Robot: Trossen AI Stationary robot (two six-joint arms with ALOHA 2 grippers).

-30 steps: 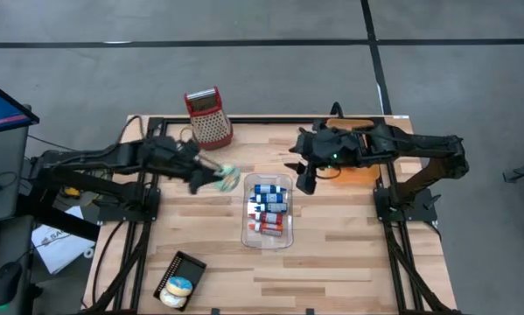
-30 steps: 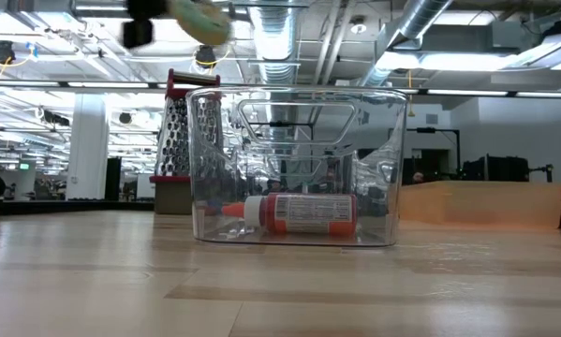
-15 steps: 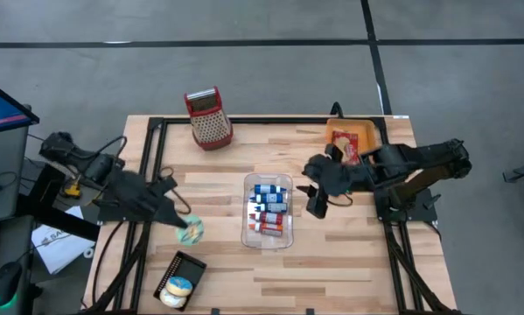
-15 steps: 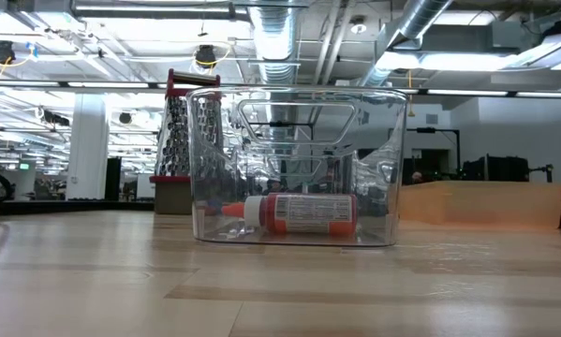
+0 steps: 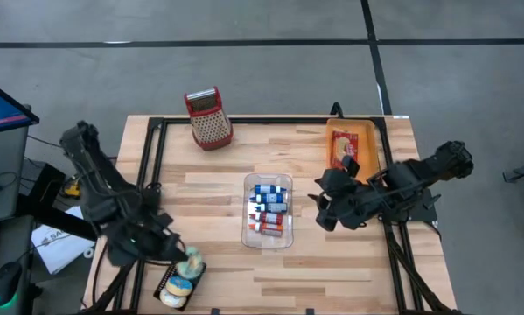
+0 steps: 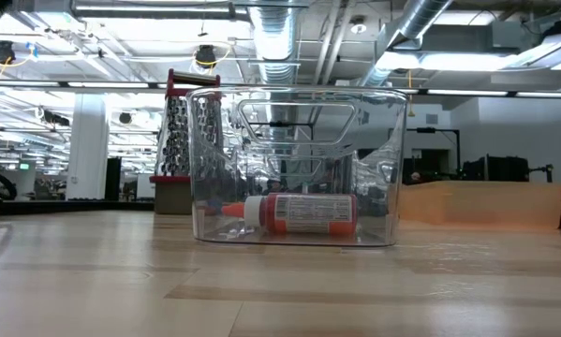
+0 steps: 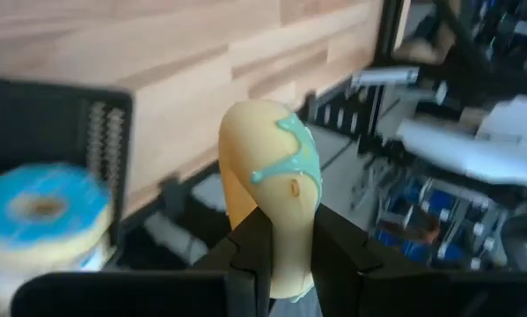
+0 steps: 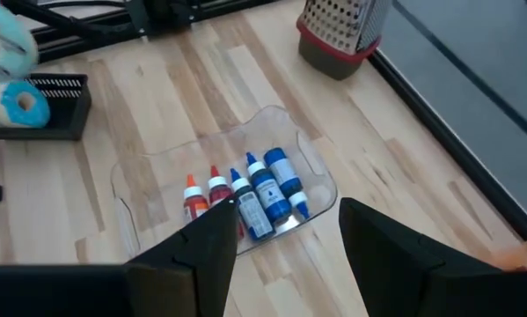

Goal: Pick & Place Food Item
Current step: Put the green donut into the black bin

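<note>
My left gripper (image 5: 185, 260) is shut on a pale doughnut with teal icing (image 7: 272, 189), which hangs just above the far end of a black tray (image 5: 176, 278) at the table's near left. Inside that tray lies a blue-iced doughnut (image 5: 179, 286), which also shows in the left wrist view (image 7: 41, 210). My right gripper (image 5: 325, 213) hovers open over the table, right of the clear bin (image 5: 268, 211), with nothing between its fingers (image 8: 206, 251). No gripper shows in the low view. My left gripper pinches the doughnut between its two fingers, one on each flat face, at the end nearest the wrist (image 7: 279, 257). The doughnut stands on edge and sticks out past the fingertips, lifted clear of the tray and the table.
The clear bin (image 6: 294, 168) holds several small bottles (image 8: 245, 198) and stands mid-table. A red-topped metal grater (image 5: 209, 116) stands at the far edge. An orange tray (image 5: 352, 145) with a red item lies at the far right. Bare wood lies between the bin and the black tray.
My left gripper has swung from beside the clear bin toward the table's near left corner, rolling its wrist and sinking a little. It has carried the doughnut to just above the black tray. My right gripper has drifted toward the near edge and slightly right, staying open.
</note>
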